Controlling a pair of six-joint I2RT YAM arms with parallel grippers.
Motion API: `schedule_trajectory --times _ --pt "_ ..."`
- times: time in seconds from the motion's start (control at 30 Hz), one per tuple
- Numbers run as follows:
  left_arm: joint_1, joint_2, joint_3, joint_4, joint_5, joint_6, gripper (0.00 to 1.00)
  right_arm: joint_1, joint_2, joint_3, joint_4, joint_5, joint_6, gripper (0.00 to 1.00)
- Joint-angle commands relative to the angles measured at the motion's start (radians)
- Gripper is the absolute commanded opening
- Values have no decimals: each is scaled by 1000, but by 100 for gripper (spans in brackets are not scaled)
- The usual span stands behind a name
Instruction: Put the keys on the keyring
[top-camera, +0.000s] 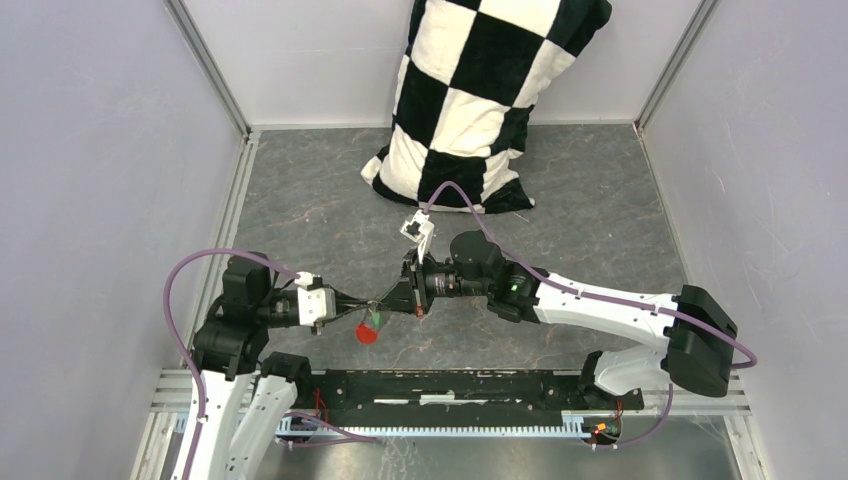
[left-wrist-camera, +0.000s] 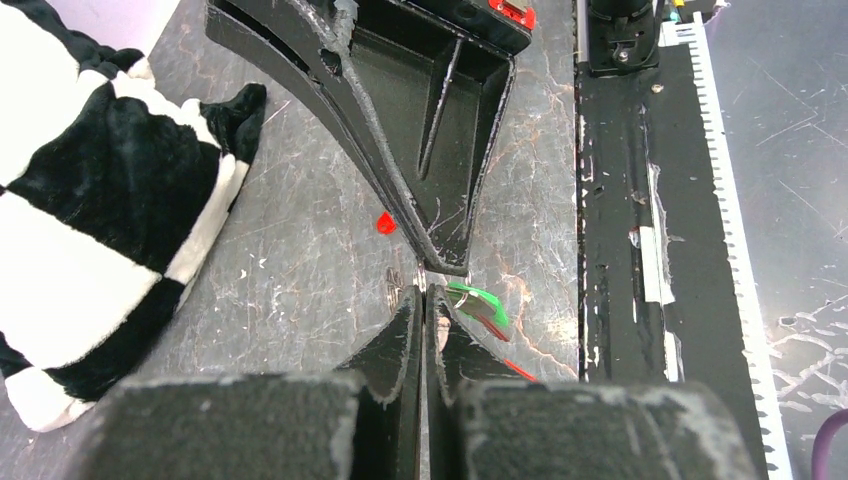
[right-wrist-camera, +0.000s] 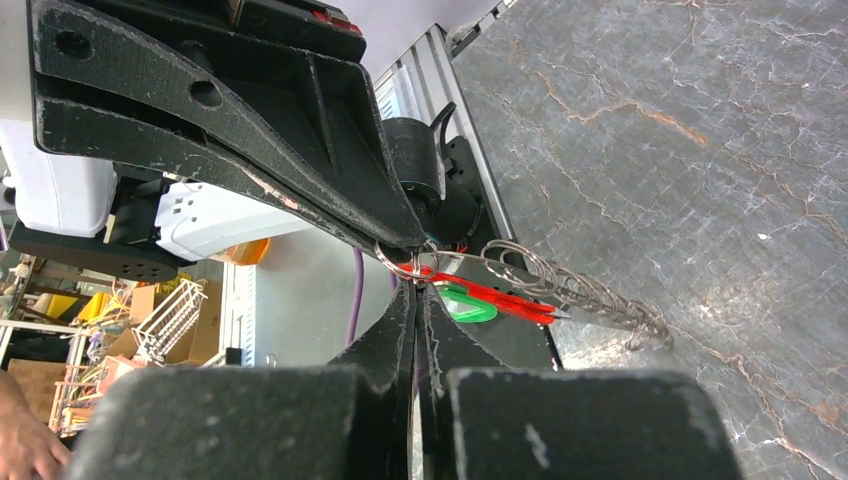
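My two grippers meet tip to tip above the table's near middle. The left gripper (top-camera: 365, 303) (left-wrist-camera: 422, 293) and the right gripper (top-camera: 390, 301) (right-wrist-camera: 415, 288) are both shut, pinching the thin silver ring of the keyring (right-wrist-camera: 400, 263) between them. The red fob (top-camera: 367, 333) (right-wrist-camera: 495, 293) hangs off the ring below the tips. The green-headed key (top-camera: 374, 319) (left-wrist-camera: 482, 302) (right-wrist-camera: 466, 306) hangs beside the fob, outside both jaws. A chain of small silver rings (right-wrist-camera: 590, 296) trails off to the right. A small red piece (left-wrist-camera: 385, 222) shows beside the right finger; I cannot tell whether it is the red-headed key.
A black-and-white checked pillow (top-camera: 465, 100) (left-wrist-camera: 90, 200) leans at the back of the grey marbled table (top-camera: 600, 210). A black rail with a toothed strip (top-camera: 450, 385) (left-wrist-camera: 640, 230) runs along the near edge. Grey walls close in both sides.
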Motion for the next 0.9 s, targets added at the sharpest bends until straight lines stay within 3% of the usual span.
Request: schedule_trajectory --times 0.0,0.87 --pt "4 -9 8 -17 59 43 2 -11 -28 -11 38 32 2 0" --pt "4 -8 7 -29 47 56 2 -21 -80 -61 19 66 -9 0"
